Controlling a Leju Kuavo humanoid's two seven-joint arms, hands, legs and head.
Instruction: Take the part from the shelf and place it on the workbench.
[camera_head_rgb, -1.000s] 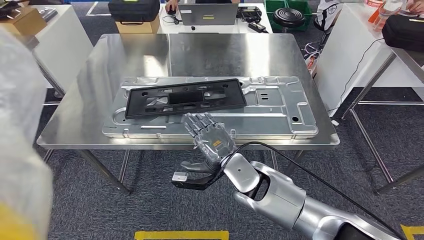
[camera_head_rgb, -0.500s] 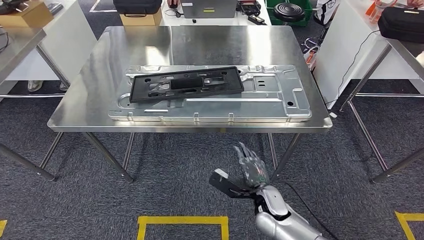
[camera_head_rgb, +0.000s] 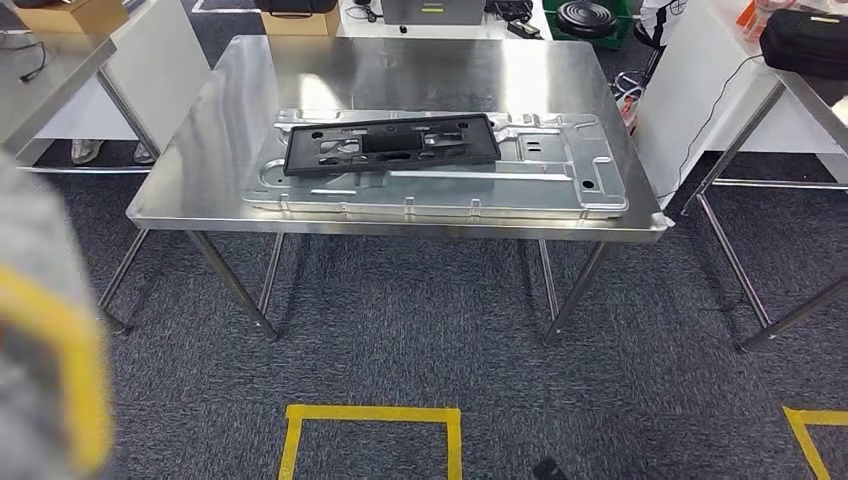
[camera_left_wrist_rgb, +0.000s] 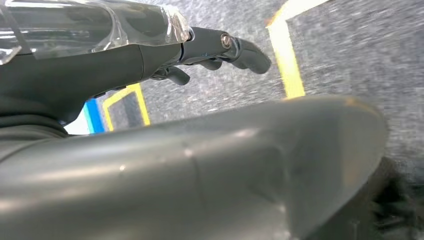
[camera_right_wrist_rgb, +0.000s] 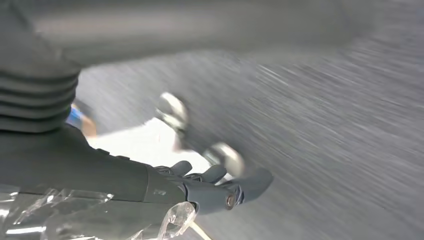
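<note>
Head view looks down on a stainless steel worktop (camera_head_rgb: 250, 90) standing in the upper middle of the frame on grey carpet (camera_head_rgb: 420, 340). A large stamped metal panel (camera_head_rgb: 560, 170) lies flat along the worktop's near edge, and the black plastic part (camera_head_rgb: 390, 143) lies on top of it, toward the panel's left half, long side running left to right. Yellow tape lines (camera_head_rgb: 370, 412) mark a box on the carpet at the bottom centre, with another corner of tape at the lower right. A white table (camera_head_rgb: 700, 60) fills the upper right, carrying a black case (camera_head_rgb: 805, 40). A cardboard box (camera_head_rgb: 75, 15) sits at the upper left.

Left wrist view shows the left hand (camera_left_wrist_rgb: 150, 60) over carpet and yellow tape, its dark fingers (camera_left_wrist_rgb: 245, 50) stretched out and a little apart, with nothing between them. Right wrist view is streaked with motion blur; the right hand (camera_right_wrist_rgb: 165, 187) has its fingers (camera_right_wrist_rgb: 250, 182) lightly extended and holds nothing.
</note>
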